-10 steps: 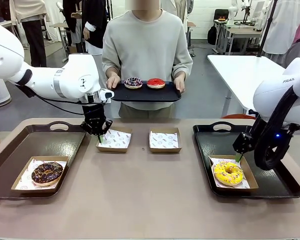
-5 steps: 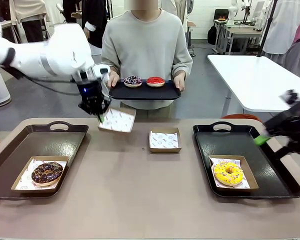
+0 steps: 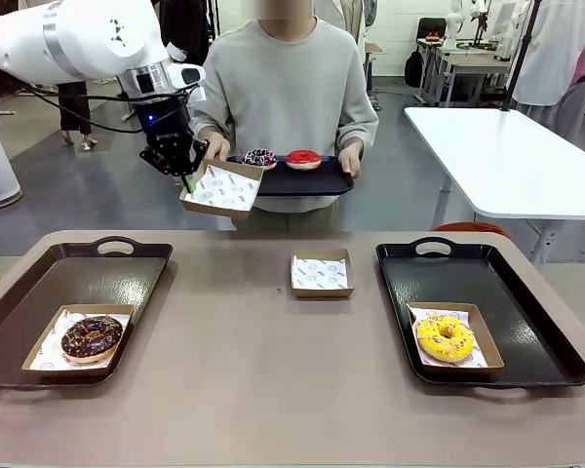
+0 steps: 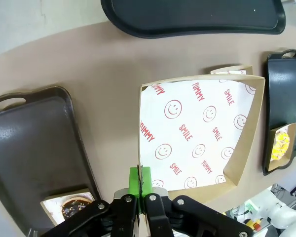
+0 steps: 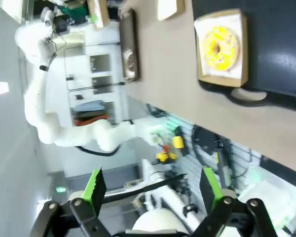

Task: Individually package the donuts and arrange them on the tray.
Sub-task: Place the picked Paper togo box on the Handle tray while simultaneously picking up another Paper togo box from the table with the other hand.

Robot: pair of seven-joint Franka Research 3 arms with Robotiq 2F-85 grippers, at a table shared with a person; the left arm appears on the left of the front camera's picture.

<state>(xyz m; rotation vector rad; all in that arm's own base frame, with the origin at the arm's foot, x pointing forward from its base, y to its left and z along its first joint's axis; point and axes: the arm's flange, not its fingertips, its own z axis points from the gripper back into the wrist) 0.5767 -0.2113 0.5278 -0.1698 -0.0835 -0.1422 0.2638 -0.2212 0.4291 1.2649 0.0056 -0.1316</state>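
1. Risk of tipping or dropping the paper-lined box, given a thin pinch on one wall; also of nudging the person's tray and jolting the purple donut and red donut on it.
2. Left gripper raised at far left, clamped on the box's rim, with the box tilted just beside that tray.
3. Right gripper spread wide, empty.
4. Chocolate donut boxed on left tray, yellow donut boxed on right tray.
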